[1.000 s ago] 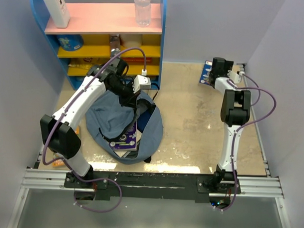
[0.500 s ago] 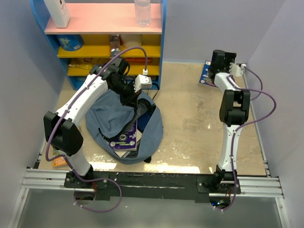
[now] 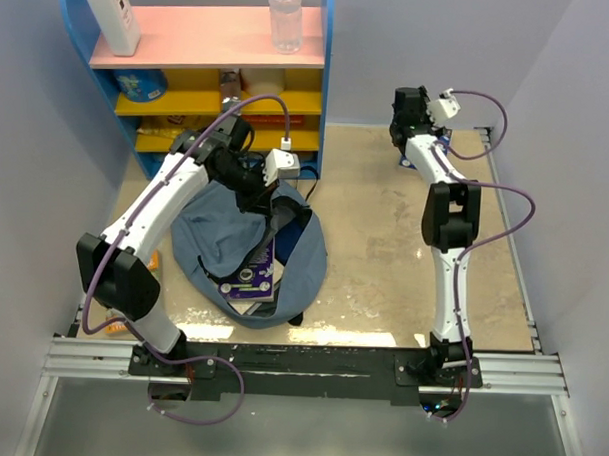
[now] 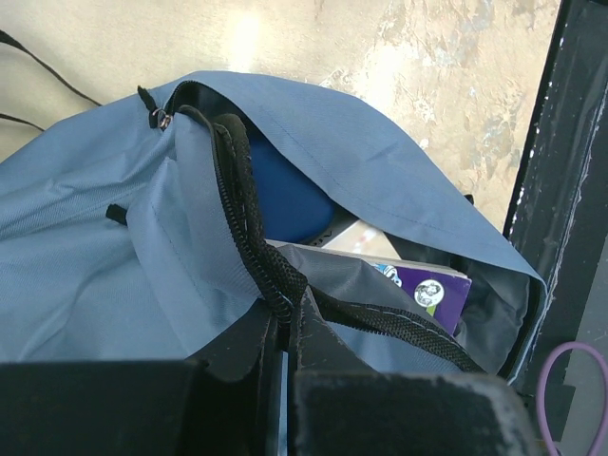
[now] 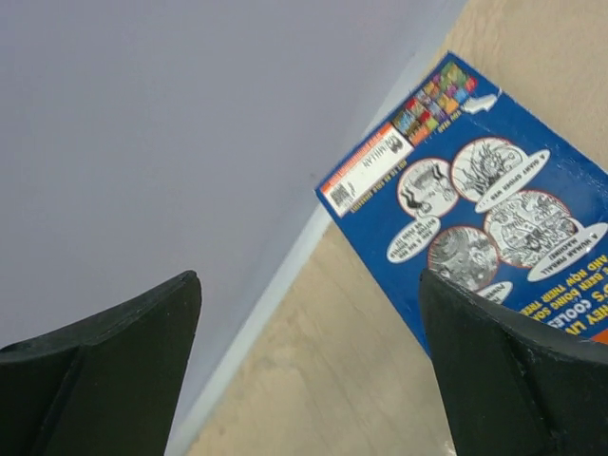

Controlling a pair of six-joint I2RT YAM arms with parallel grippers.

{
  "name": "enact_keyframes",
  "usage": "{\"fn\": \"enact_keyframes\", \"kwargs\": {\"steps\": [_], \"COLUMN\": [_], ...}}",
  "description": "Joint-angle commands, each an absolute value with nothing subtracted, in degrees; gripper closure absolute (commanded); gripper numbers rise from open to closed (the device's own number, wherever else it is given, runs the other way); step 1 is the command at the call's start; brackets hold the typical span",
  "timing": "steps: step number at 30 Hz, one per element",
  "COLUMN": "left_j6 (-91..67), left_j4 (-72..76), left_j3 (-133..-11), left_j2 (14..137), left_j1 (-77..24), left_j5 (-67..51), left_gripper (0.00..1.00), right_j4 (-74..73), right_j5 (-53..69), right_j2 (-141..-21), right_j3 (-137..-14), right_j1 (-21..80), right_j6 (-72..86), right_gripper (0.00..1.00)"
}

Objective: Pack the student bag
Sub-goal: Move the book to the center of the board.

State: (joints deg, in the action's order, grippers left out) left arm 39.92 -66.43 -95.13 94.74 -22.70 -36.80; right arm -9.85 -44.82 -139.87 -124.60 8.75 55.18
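Two items at least sit inside the bag (image 3: pixel 219 235), which lies on the left of the surface (image 3: pixel 384 241) in front of the shelf (image 3: pixel 189 84): a purple book (image 4: pixel 432 290) and a dark-blue object (image 4: pixel 285 190). My left fingers (image 4: pixel 285 332) are clamped on its black zipper edge, holding the mouth up. Far right, my right fingers (image 3: pixel 409 112) stand wide apart and empty over a blue book (image 5: pixel 494 218) by the wall. I judge packing partway done, with that book not loaded and the zip not closed.

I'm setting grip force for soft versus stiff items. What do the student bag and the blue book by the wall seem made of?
The student bag: soft woven fabric, perhaps nylon or polyester, matte slate-blue; it sags in folds, with stitched seams and a black zipper. The blue book: printed paper or card cover, finish unclear; flat, crisp corner, barcode label, cartoon panels.
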Motion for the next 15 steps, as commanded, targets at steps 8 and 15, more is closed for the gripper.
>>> {"fn": "enact_keyframes", "kwargs": {"steps": [8, 15], "left_j6": [41.04, 42.19], "left_j4": [-65.04, -65.13], "left_j3": [-95.01, -92.38], "left_j2": [91.32, 88.95], "left_j1": [-21.27, -20.57], "left_j5": [-38.76, -38.76], "left_gripper": [1.00, 1.00], "right_j4": [-28.30, -35.41], "right_j5": [-38.58, -42.62], "right_j2": [-138.69, -145.36], "right_j3": [-130.08, -142.70], "right_j1": [1.05, 2.37], "right_j6": [38.50, 37.62], "right_gripper": [0.01, 0.01]}}
